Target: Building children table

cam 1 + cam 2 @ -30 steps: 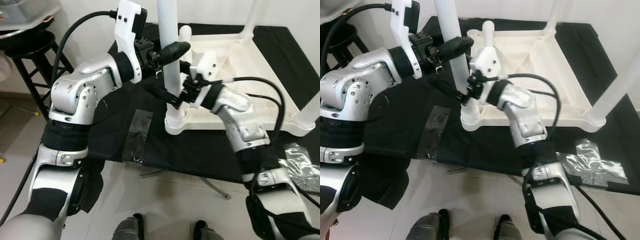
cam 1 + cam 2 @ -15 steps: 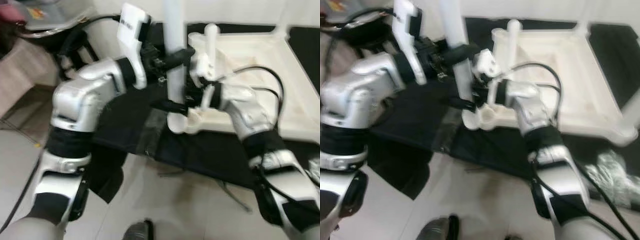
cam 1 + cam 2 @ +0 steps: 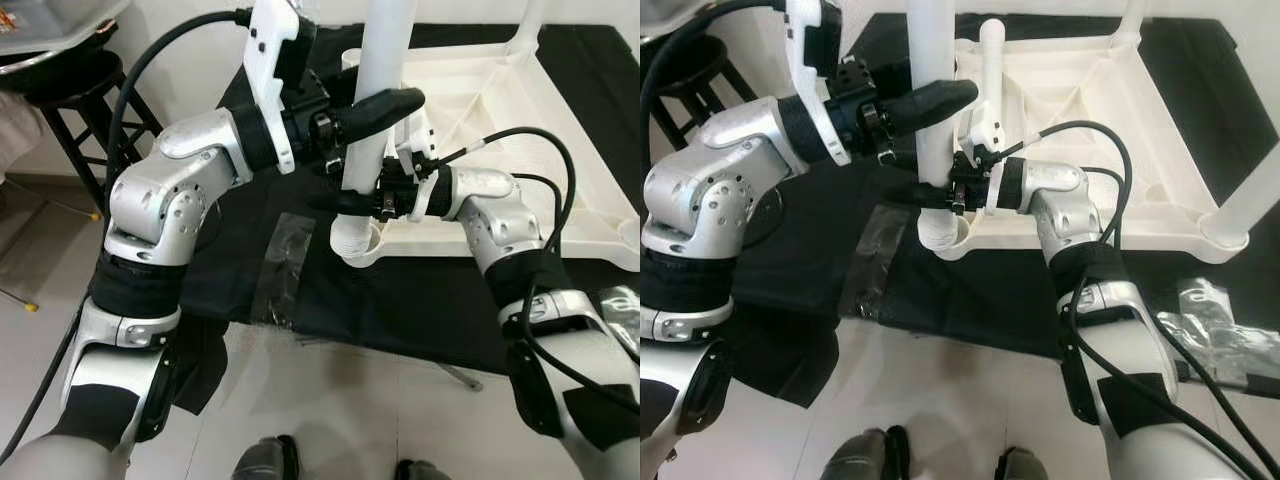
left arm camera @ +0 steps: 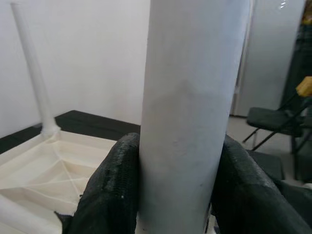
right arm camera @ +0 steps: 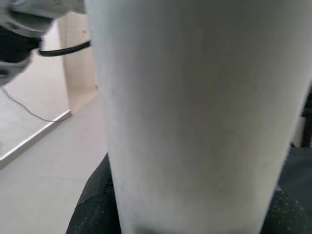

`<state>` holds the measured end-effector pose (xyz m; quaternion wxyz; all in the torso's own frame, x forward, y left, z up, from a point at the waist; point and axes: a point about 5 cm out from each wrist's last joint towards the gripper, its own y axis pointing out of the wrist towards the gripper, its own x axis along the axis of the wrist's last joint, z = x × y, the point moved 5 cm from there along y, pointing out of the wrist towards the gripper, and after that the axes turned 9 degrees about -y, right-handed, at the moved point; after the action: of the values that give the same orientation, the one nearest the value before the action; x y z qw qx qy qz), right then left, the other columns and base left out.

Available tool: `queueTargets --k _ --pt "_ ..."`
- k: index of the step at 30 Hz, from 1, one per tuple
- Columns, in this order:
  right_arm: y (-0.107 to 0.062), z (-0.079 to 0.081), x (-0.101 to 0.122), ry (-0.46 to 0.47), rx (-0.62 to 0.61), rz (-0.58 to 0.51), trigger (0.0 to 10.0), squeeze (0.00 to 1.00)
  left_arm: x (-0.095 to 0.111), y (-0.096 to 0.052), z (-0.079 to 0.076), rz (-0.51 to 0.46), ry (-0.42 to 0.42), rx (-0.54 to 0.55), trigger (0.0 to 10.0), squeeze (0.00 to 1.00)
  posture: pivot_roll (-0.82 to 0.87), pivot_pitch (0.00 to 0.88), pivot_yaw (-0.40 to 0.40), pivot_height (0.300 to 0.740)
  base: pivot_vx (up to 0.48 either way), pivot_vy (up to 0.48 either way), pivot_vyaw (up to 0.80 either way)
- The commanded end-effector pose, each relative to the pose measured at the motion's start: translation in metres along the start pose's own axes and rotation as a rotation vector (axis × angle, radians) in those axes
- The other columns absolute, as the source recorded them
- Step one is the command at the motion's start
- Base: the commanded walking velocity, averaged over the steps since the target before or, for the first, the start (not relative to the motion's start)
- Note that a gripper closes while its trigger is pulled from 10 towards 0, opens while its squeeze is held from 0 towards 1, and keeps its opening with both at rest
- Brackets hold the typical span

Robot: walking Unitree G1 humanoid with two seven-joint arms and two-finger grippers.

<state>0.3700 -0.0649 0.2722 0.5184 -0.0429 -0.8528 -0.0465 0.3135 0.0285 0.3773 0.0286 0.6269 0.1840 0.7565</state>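
The white table top (image 3: 500,100) lies upside down on a black-covered table (image 3: 420,300). A white leg (image 3: 378,70) stands upright with its lower end just left of the near-left corner socket (image 3: 357,243). My left gripper (image 3: 380,108) is shut on the leg high up, its black fingers (image 4: 114,185) pressed against both sides. My right gripper (image 3: 352,203) is shut on the same leg just above the socket; the leg (image 5: 195,112) is close up in the right wrist view. Two more legs (image 3: 1130,25) stand in the far-right and near-right corners (image 3: 1225,225).
A black stool (image 3: 60,90) stands at the left beside the table. Clear tape (image 3: 280,260) is stuck on the black cloth near its front edge. Crumpled plastic wrap (image 3: 1220,325) lies at the right. Pale tiled floor (image 3: 330,410) runs in front.
The head camera swung and settled back. Both grippers kept their hold on the leg. My right forearm now lies more level, and the leg stands straighter beside the socket.
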Motion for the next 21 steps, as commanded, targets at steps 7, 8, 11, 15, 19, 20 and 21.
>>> queueTargets --k 7,8,11,15,19,20,21 --pt "0.002 0.004 0.003 0.038 0.014 -0.063 0.0 0.0 0.009 -0.002 -0.042 -0.014 -0.105 -0.301 10.0 1.0 0.09 0.151 0.073 0.74 0.0 0.0 0.0" --pt "0.002 0.004 0.003 0.038 0.014 -0.063 0.0 0.0 0.009 -0.002 -0.042 -0.014 -0.105 -0.301 10.0 1.0 0.09 0.151 0.073 0.74 0.0 0.0 0.0" --pt "0.003 0.002 0.007 0.037 0.01 -0.078 0.0 0.0 0.016 -0.005 -0.034 -0.044 -0.091 -0.241 10.0 1.0 0.09 0.156 0.071 0.74 0.0 0.0 0.0" --pt "-0.004 -0.007 0.015 0.038 -0.014 -0.099 0.0 0.0 0.027 -0.025 -0.004 -0.113 -0.058 -0.024 10.0 1.0 0.1 0.183 0.055 0.74 0.0 0.0 0.0" --pt "-0.023 -0.019 0.024 0.046 -0.049 -0.107 0.0 0.0 0.02 -0.079 0.028 -0.129 -0.064 0.262 10.0 1.0 0.11 0.212 0.045 0.74 0.0 0.0 0.0" --pt "-0.023 -0.019 0.024 0.046 -0.049 -0.107 0.0 0.0 0.02 -0.079 0.028 -0.129 -0.064 0.262 10.0 1.0 0.11 0.212 0.045 0.74 0.0 0.0 0.0" --pt "-0.026 -0.021 0.026 0.046 -0.051 -0.107 0.0 0.0 0.019 -0.092 0.032 -0.127 -0.064 0.32 10.0 1.0 0.11 0.216 0.044 0.74 0.0 0.0 0.0"
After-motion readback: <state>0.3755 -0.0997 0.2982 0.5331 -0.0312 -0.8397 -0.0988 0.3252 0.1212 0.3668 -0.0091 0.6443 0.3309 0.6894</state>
